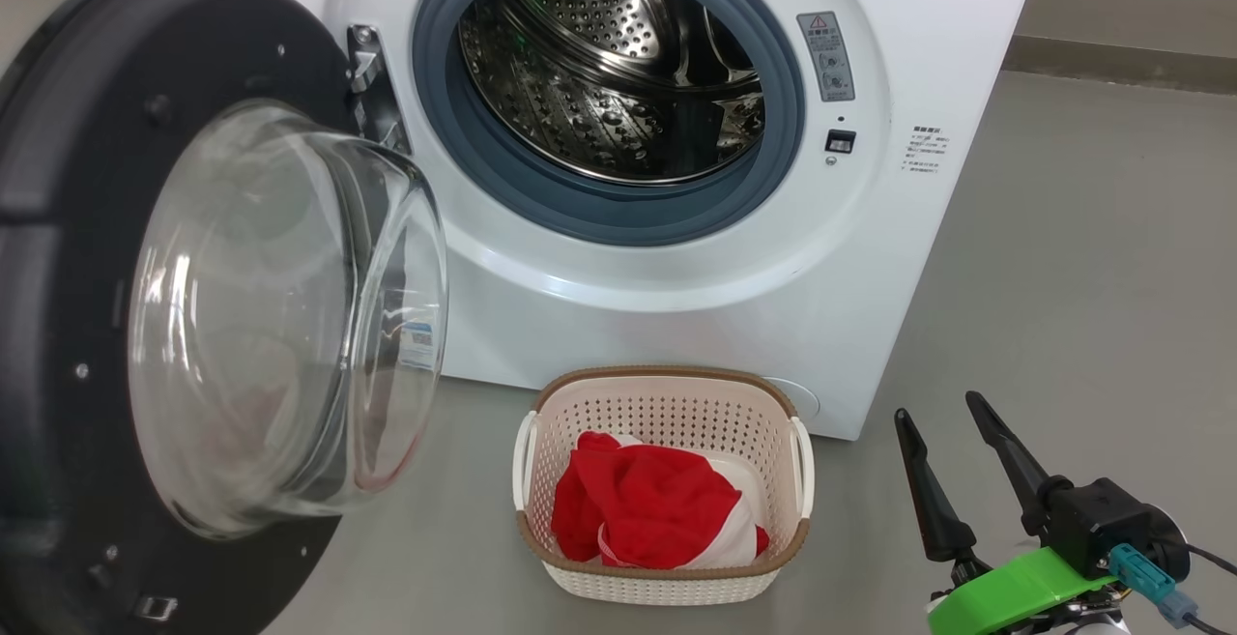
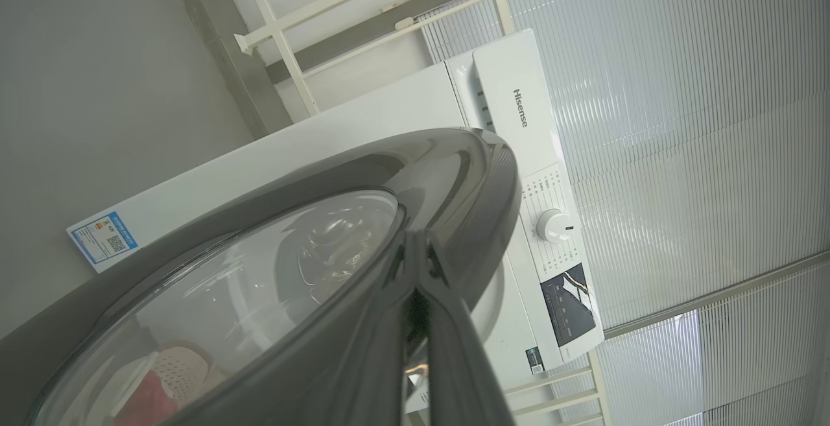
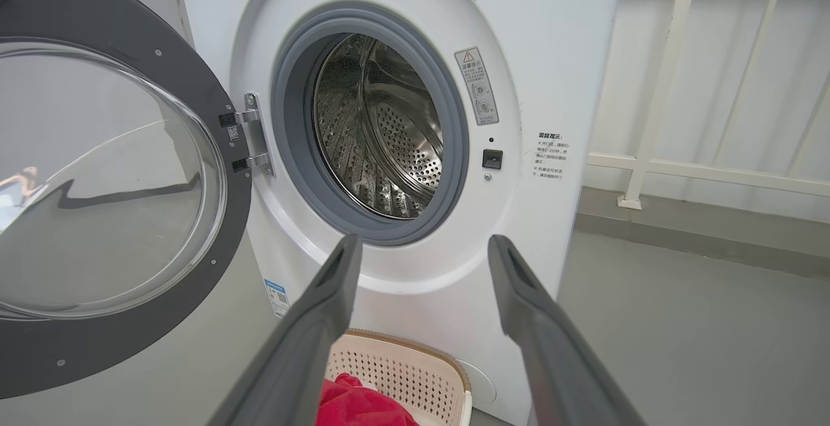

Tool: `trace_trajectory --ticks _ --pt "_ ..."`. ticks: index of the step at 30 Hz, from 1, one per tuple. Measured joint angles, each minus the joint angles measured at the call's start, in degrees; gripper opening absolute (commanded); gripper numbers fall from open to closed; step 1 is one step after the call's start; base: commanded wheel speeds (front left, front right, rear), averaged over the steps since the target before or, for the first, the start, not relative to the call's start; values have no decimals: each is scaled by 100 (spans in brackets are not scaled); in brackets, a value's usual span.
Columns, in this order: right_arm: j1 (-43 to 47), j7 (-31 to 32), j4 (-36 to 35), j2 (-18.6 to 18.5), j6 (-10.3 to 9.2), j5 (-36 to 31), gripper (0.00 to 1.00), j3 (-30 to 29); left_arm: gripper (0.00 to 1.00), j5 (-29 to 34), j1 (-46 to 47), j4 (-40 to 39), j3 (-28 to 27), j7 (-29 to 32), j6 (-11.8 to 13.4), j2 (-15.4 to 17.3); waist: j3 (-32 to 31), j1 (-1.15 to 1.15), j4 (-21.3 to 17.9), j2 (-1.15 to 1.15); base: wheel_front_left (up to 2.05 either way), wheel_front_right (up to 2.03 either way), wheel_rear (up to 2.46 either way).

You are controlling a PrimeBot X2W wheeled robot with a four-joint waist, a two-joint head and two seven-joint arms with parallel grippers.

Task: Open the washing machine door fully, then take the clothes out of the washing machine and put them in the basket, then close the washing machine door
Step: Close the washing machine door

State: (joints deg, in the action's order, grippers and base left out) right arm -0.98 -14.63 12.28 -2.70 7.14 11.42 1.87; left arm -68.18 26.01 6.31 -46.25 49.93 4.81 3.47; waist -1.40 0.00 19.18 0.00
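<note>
One door (image 1: 58, 132) open at left, one basket (image 1: 667, 413) of red clothes (image 1: 647, 505) bottom centre; my right fingers (image 1: 928, 490) apart, left fingers (image 2: 447, 348) together at the door rim.

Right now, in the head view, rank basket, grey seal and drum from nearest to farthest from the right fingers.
1. Basket, on the floor, left of the right fingers.
2. Grey seal, ringing the washing machine's opening.
3. Drum, behind the seal, deepest inside.
</note>
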Motion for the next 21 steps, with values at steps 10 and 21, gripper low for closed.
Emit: trace_trajectory --ticks 10,21 --pt "-1 0 27 1 0 181 100 15 0 -260 -563 -694 522 88 193 -125 -3 0 -76 0 0 0 0" --pt "-1 0 65 2 0 227 100 23 0 -1109 -1452 -1304 1741 -558 492 -136 -30 0 -236 0 0 0 0"
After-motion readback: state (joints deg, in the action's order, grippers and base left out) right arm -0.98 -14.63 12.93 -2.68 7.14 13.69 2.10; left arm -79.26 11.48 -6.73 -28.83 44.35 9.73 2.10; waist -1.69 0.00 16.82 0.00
